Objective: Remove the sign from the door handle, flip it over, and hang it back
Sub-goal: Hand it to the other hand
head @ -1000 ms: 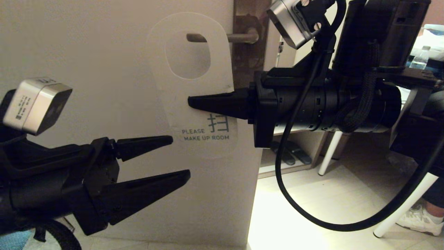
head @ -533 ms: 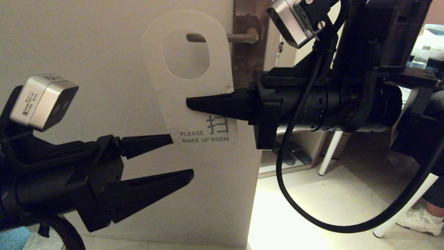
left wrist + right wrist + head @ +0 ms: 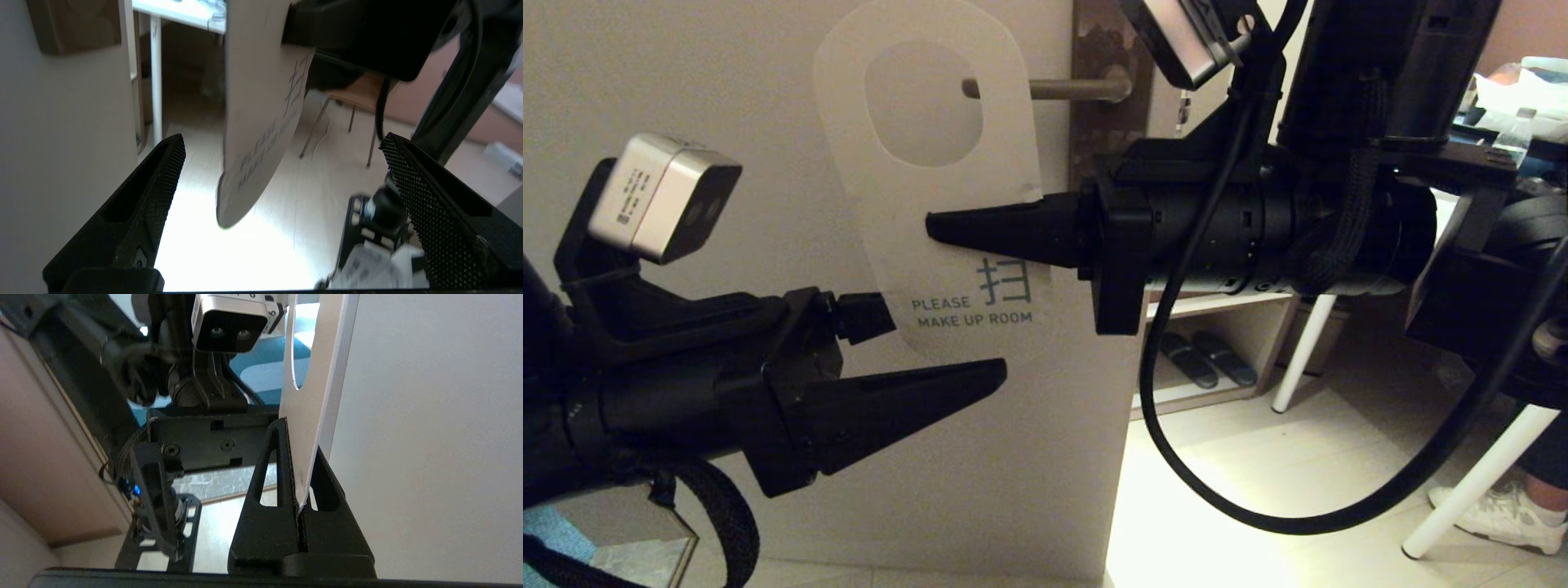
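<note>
The sign [image 3: 931,237] shows its pale grey "PLEASE MAKE UP ROOM" face and hangs in front of the door. My right gripper [image 3: 931,229] is shut on the sign's right edge, just below its hole; the right wrist view shows the card [image 3: 314,355] pinched between both fingers [image 3: 300,437]. The free end of the door handle [image 3: 1078,88] shows at the right edge of the hole. My left gripper [image 3: 956,343] is open. Its fingers straddle the sign's lower end [image 3: 253,122] without touching it, as the left wrist view [image 3: 282,141] shows.
The pale door [image 3: 727,82] stands right behind the sign, with the dark backplate [image 3: 1107,131] at its edge. To the right are a white table leg [image 3: 1303,351], slippers on a low shelf [image 3: 1205,359], a person's shoe [image 3: 1494,506] and a water bottle [image 3: 1511,135].
My right gripper has carried the sign left and slightly up, so the handle's end went from mid-hole to the hole's right edge. My left gripper rose and advanced around the sign's lower end.
</note>
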{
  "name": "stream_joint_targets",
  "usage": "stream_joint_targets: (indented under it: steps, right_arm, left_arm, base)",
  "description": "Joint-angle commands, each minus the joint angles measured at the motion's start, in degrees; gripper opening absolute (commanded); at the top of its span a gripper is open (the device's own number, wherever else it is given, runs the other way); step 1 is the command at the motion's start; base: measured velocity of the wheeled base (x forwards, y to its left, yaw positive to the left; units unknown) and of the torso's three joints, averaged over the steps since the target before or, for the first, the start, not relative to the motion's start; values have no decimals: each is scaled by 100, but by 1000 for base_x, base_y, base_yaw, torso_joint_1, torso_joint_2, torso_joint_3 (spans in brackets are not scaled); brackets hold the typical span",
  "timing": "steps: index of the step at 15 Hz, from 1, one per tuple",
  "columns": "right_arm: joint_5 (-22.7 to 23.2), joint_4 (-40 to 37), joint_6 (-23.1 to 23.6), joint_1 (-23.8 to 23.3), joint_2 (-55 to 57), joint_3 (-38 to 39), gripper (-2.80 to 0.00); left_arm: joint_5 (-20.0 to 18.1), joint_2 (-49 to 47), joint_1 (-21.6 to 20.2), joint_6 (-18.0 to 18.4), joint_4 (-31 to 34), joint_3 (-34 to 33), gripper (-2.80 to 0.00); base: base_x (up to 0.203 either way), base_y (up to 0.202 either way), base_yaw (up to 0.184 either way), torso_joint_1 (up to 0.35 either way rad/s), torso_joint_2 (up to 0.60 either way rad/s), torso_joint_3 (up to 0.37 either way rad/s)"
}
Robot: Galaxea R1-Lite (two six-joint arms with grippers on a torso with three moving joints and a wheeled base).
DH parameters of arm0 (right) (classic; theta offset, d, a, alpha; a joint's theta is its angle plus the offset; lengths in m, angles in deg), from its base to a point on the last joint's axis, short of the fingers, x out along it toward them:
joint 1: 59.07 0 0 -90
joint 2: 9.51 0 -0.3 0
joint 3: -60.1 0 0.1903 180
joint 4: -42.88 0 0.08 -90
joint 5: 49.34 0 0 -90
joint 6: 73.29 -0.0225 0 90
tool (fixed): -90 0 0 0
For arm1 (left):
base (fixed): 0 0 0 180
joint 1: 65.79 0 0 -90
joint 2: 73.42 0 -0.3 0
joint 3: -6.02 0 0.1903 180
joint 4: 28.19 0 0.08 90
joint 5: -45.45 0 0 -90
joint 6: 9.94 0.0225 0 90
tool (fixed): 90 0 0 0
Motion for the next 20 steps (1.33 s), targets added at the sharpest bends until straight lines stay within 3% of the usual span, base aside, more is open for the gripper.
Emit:
stream_joint_targets:
  steps: [1, 4, 10, 18, 20]
  right_arm:
    - [23, 18, -27, 9, 147, -139, -280]
    - [31, 18, -28, 9, 147, -134, -280]
    - [145, 12, -53, 70, 165, -143, -280]
    - [295, 9, -53, 67, 209, -99, -280]
    - [295, 9, -62, 70, 209, -99, -280]
  left_arm:
    - [-14, -121, 0, -198, -218, 18, 0]
    - [-14, -121, 8, -493, -399, 7, 0]
    - [-37, -96, 208, -583, -408, -19, 0]
    - [-513, -112, 202, -682, -437, -75, 0]
    - [-515, -189, 189, -833, -731, -160, 0]
  base:
    - [0, 0, 0, 0, 0, 0]
    - [0, 0, 0, 0, 0, 0]
    - [0, 0, 0, 0, 0, 0]
    - [0, 0, 0, 0, 0, 0]
    - [0, 0, 0, 0, 0, 0]
